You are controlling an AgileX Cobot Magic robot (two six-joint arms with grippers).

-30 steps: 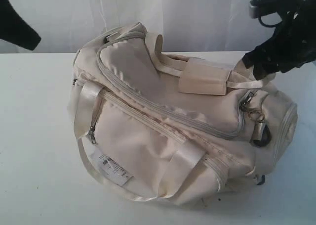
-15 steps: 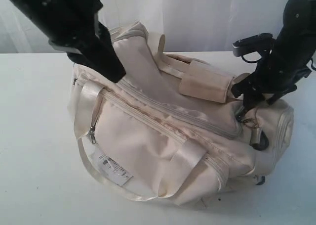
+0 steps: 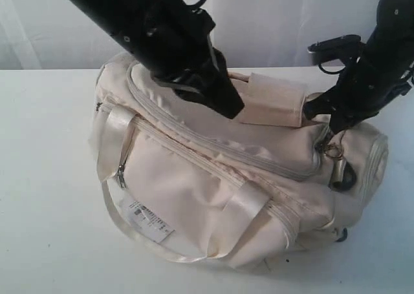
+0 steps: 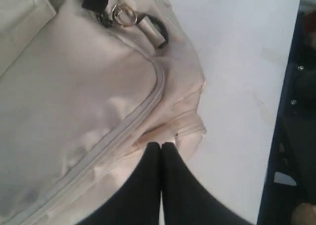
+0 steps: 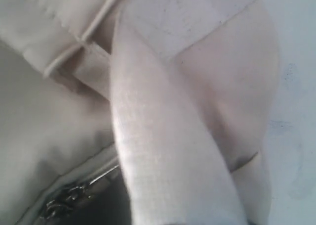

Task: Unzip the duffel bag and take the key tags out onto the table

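- The bench [image 3: 45,178] is a plain white top, wide open on every side of the bag.
- The duffel bag [image 3: 194,178] lies on its side near the middle of the bench. Its long axis runs from far left to near right, and a paper label [image 3: 147,220] shows on the near face.
- The left pincer [image 4: 161,153] reaches across from the far left and hangs over the middle of the bag, beside the handle wrap [image 3: 275,100]. Its two black fingers [image 4: 148,165] are pressed together with their tips in the air, well above the bag. They nip no cloth.
- The right pincer [image 3: 330,119] comes down at the bag's right end. Its own camera shows only blurred strap and fabric, so I cannot tell if its jaws are apart or together.
- The main zipper [image 3: 213,148] is closed and follows the bag's long axis across the top.
- The zipper pull [image 3: 333,152], with its metal ring, sits at the right end of that line, just below the right pincer and well away from the left one.
- My reading is that the right arm is the nearer one for the pull, and the draw would run leftward and away along the zipper.
- The key tags are not in sight, so they are presumably inside the closed bag.
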